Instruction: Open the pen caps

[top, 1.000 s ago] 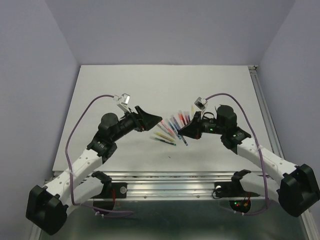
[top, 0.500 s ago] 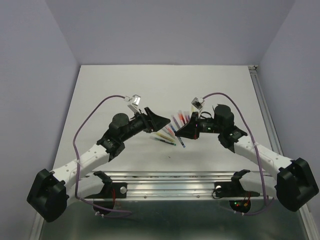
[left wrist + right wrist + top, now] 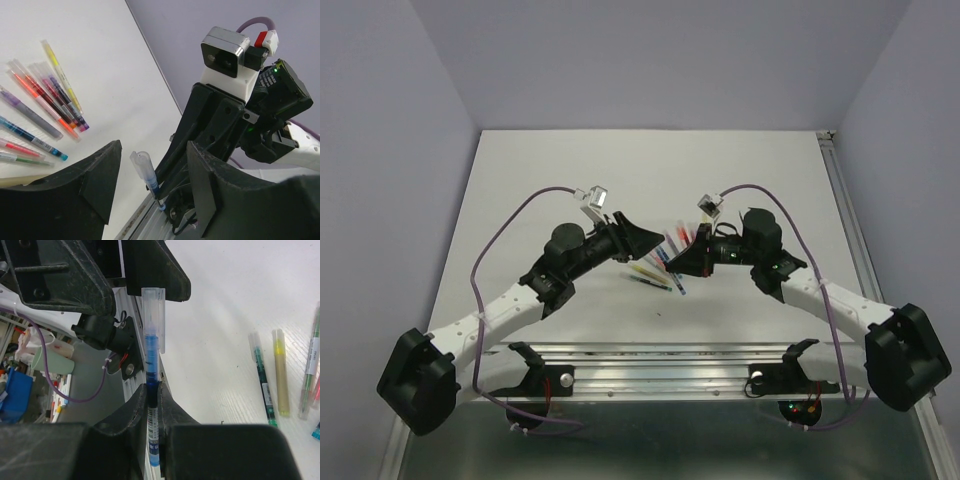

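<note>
My right gripper [image 3: 153, 392] is shut on a blue pen [image 3: 152, 365] and holds it above the table, also seen in the top view [image 3: 676, 264]. The pen's clear cap [image 3: 152, 315] is on its far end and sticks out towards my left gripper. My left gripper [image 3: 152, 155] is open, and the cap [image 3: 141, 167] stands between its two fingers without touching either. In the top view the left gripper [image 3: 646, 240] sits just left of the right one.
Several capped coloured pens lie on the white table beneath and behind the grippers [image 3: 650, 272], in a fan in the left wrist view [image 3: 45, 100] and at the right of the right wrist view [image 3: 280, 370]. The table's metal front rail [image 3: 660, 360] runs below.
My left gripper has moved right and closed in on the right gripper, now straddling the cap. My right gripper has shifted slightly left with the blue pen.
</note>
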`<state>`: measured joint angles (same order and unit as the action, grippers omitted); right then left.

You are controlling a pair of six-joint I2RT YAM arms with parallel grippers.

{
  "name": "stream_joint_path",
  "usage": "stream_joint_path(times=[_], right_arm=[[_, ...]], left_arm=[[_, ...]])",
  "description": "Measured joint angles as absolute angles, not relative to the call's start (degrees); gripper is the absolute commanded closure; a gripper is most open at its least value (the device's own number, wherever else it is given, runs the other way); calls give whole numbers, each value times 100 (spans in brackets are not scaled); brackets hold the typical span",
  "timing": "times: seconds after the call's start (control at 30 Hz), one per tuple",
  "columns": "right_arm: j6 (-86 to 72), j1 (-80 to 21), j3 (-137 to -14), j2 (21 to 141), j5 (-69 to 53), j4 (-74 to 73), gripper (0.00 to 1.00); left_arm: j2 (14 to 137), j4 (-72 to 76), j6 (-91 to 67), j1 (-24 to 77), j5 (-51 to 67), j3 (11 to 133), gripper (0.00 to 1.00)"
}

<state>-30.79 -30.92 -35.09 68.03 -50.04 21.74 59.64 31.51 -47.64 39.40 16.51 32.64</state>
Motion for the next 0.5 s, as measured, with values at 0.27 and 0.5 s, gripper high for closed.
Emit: stream_joint_path(times=[0.27,0.5], right_arm=[[-3203,-3151,-3509,6969,-5002,2370,99],[-3430,-3157,-3524,7076,-4995,2696,99]], left_arm=[[6020,3151,-4696,3944,1625,3286,44],[6023,3151,-4646,3942,1603,3293,50]])
